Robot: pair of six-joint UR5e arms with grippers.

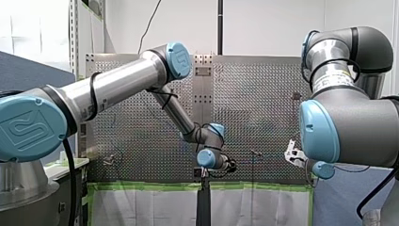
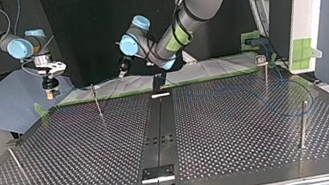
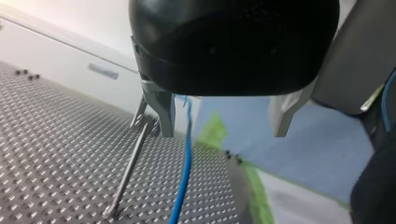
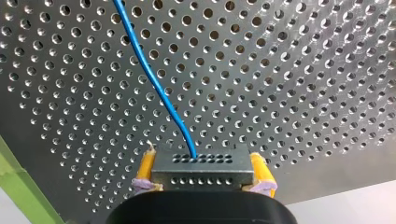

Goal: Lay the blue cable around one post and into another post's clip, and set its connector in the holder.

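In the right wrist view my right gripper (image 4: 203,162) has its yellow pads (image 4: 145,168) shut on the grey connector block (image 4: 201,176). The blue cable (image 4: 154,79) leaves the block and runs out over the perforated table. In the left wrist view my left gripper (image 3: 222,122) is open. The blue cable (image 3: 186,172) hangs free between its metal fingers (image 3: 161,114), close to one of them, with a thin post (image 3: 130,173) beside it. In the top view my left gripper (image 2: 123,71) is above the table's far edge and my right gripper (image 2: 51,89) hangs at the far left.
Several thin posts stand on the table, among them one (image 2: 97,105) near my left gripper, one with a clip on top (image 2: 264,72) and one (image 2: 302,122) at the top view's right. A faint loop of cable (image 2: 283,103) lies between those two. A black holder plate (image 2: 158,173) sits at the near edge.
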